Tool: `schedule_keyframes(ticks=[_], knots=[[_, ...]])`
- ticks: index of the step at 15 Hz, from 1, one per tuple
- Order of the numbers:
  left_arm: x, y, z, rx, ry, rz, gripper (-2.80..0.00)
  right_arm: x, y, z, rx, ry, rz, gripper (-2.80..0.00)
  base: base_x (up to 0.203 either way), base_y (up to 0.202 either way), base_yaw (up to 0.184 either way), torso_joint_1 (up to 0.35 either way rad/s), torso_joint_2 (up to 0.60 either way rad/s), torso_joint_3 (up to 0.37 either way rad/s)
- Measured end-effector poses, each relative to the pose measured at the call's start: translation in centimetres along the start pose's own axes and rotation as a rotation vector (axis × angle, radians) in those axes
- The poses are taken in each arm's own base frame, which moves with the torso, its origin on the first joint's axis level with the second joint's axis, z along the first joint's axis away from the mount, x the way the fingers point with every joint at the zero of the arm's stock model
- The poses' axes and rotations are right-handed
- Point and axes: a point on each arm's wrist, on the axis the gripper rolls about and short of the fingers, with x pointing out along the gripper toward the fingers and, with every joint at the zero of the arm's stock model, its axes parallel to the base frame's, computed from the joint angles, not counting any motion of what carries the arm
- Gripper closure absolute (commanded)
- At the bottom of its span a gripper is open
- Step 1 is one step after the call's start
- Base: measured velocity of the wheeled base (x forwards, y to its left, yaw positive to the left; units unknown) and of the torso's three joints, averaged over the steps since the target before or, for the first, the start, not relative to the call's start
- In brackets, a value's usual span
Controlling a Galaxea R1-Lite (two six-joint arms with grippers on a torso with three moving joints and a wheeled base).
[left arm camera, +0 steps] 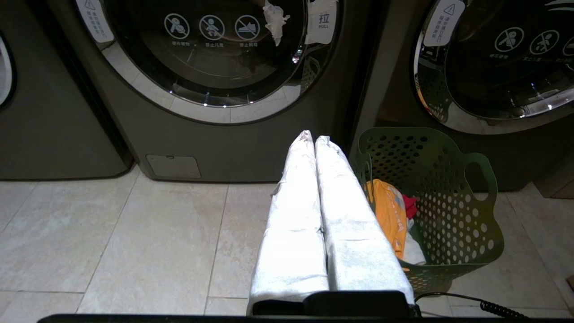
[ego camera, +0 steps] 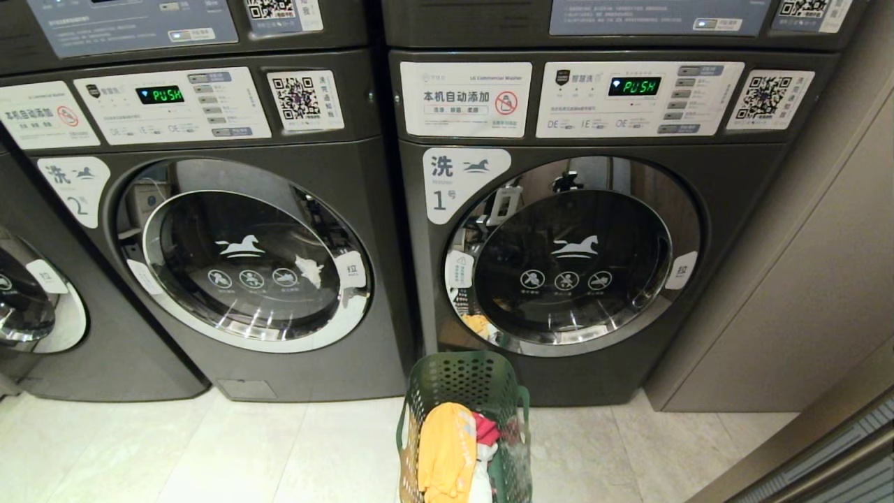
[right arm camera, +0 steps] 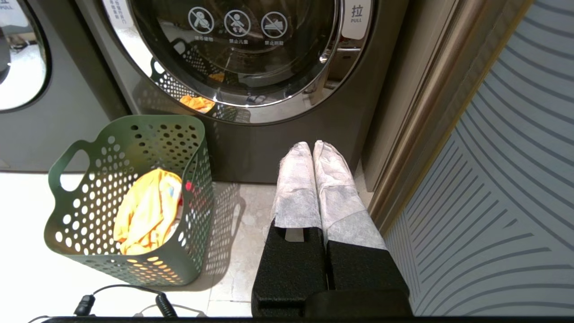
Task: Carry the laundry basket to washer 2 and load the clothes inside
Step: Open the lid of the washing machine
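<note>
The laundry basket (ego camera: 466,391) sits on the pale tiled floor (ego camera: 209,454) right against the front of the washer labelled 1 (ego camera: 559,377), its lower half cut off by the bottom of the head view. Inside, the clothes (ego camera: 447,454) pile up: yellow-orange on top, a bit of red and white showing, the rest buried. Washer 2 (ego camera: 244,255) stands just to the left, door closed, the drum behind the glass too dark to read. A third washer (ego camera: 42,314) is mostly cut off at the far left. Neither arm shows from the head. The left gripper (left arm camera: 313,137) is clenched on nothing, fingers pressed together, hanging over the floor beside the basket; the right gripper (right arm camera: 312,144) likewise, clamped empty near the wall panel (right arm camera: 493,157).
</note>
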Motion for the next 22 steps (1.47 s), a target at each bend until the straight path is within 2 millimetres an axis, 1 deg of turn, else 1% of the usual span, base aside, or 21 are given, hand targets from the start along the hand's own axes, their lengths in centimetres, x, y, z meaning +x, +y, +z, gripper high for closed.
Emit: schedule_keyframes(ticks=[3,9,11,22], knots=[[0.00,0.00,0.02,0.000,-0.002,0.000,0.00,0.00,0.00,0.00,0.002,0.000,-0.001,0.00,-0.002,0.001,-0.021,0.001,0.00,0.001],[0.00,0.00,0.00,0.000,0.000,0.000,0.00,0.00,0.00,0.00,0.002,0.000,0.000,0.00,-0.003,0.007,-0.190,0.001,0.00,0.002],[0.00,0.00,0.00,0.000,0.000,0.000,0.00,0.00,0.00,0.00,0.002,0.000,0.000,0.00,-0.001,0.003,-0.124,0.005,0.00,0.000],[-0.03,0.00,0.20,0.015,-0.012,0.000,0.00,0.00,0.00,0.00,0.003,0.000,0.000,0.00,0.000,0.000,0.000,0.000,0.00,0.000]])
